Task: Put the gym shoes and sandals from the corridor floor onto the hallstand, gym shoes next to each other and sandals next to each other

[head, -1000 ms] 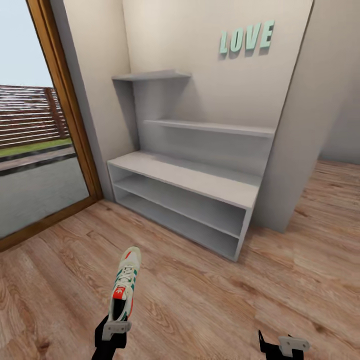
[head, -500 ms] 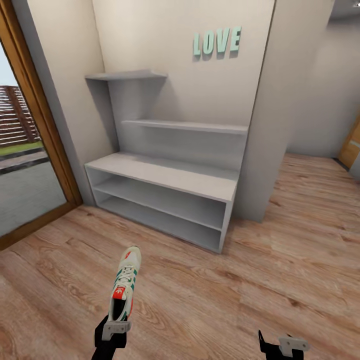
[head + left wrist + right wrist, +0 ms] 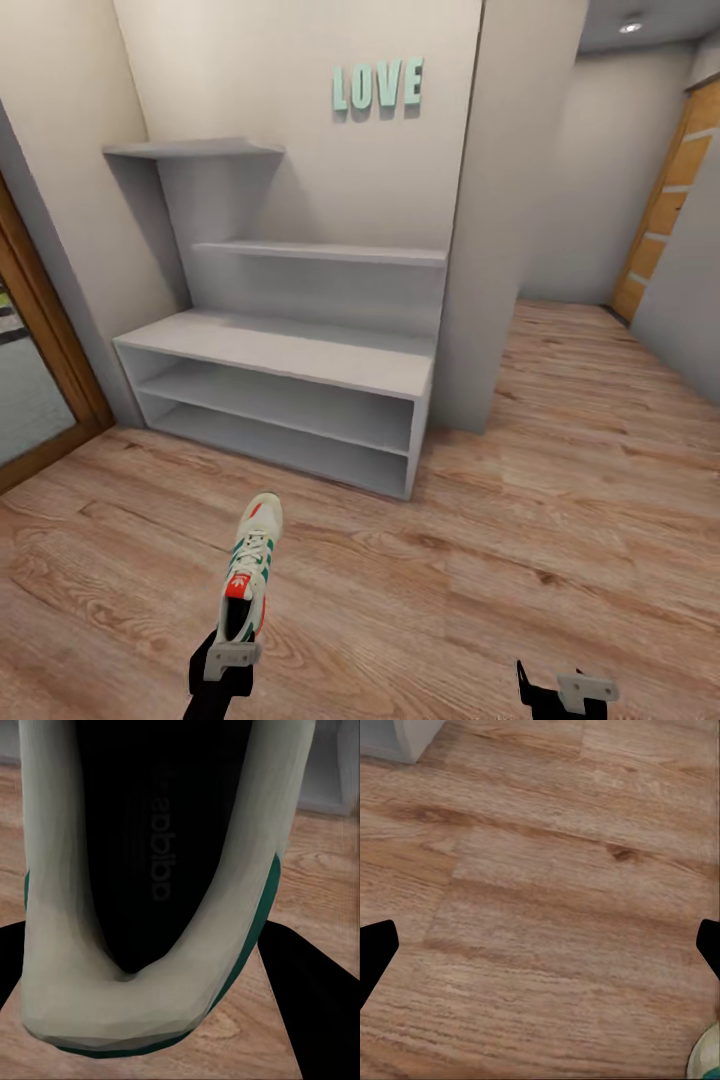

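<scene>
A cream-white gym shoe [image 3: 250,565] with green stripes and a red-orange tongue hangs toe-forward above the corridor floor [image 3: 500,560], my left gripper [image 3: 232,655] shut on its heel. In the left wrist view the shoe's heel collar [image 3: 150,1012] sits between the black fingers [image 3: 319,1012]. The pale grey hallstand [image 3: 280,350] stands ahead and to the left, its bench top, two lower tiers and wall shelves all bare. My right gripper [image 3: 565,690] is low at the right and open [image 3: 540,945] over bare planks. The two sandals are out of view.
A wall pier [image 3: 490,250] juts out right of the hallstand. A wooden door frame [image 3: 40,330] borders the left, mint LOVE letters [image 3: 378,85] hang above, and a wooden door [image 3: 665,200] stands far right. The corridor floor runs on to the right.
The camera has swung to the right: the hallstand sits further left in the picture, the glass door has mostly slid out and the corridor appears. Both grippers and the held shoe keep their places.
</scene>
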{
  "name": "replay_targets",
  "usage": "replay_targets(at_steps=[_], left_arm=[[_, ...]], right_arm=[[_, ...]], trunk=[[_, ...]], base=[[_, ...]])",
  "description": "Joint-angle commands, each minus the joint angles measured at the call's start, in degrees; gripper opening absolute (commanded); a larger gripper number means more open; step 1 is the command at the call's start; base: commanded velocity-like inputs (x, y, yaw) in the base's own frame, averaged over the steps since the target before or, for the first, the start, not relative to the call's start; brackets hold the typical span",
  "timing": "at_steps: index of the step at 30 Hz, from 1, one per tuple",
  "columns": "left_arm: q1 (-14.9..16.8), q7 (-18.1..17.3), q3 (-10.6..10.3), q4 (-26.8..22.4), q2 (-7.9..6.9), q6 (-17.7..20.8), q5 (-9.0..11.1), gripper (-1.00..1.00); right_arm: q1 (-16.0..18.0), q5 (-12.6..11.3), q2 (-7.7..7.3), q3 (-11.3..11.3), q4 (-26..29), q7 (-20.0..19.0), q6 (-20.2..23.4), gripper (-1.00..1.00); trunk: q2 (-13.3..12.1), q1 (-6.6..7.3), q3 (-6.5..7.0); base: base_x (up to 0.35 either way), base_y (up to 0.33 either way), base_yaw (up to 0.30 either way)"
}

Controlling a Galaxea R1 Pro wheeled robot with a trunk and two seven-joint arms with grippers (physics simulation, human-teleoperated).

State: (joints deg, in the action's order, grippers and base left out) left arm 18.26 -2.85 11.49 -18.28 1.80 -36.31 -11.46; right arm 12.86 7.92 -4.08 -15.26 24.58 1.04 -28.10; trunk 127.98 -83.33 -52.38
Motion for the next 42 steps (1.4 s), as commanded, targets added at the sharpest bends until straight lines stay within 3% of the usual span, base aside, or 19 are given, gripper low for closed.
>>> replay_targets(at_steps=[1, 42], left_arm=[[0.0, -0.3, 0.5, 0.0, 0.04, -0.1, -0.4, -1.00], [0.0, -0.2, 0.5, -0.1, 0.04, -0.2, -0.4, -1.00]], right_arm=[[0.1, 0.6, 0.04, -0.3, -0.1, 0.1, -0.2, 1.00], [0.1, 0.6, 0.04, -0.3, 0.0, 0.1, -0.2, 1.00]], trunk=[[0.0, 0.01, -0.05], [0.0, 0.01, -0.05]], base=[[0.060, 0.209, -0.266], [0.005, 0.015, -0.266]])
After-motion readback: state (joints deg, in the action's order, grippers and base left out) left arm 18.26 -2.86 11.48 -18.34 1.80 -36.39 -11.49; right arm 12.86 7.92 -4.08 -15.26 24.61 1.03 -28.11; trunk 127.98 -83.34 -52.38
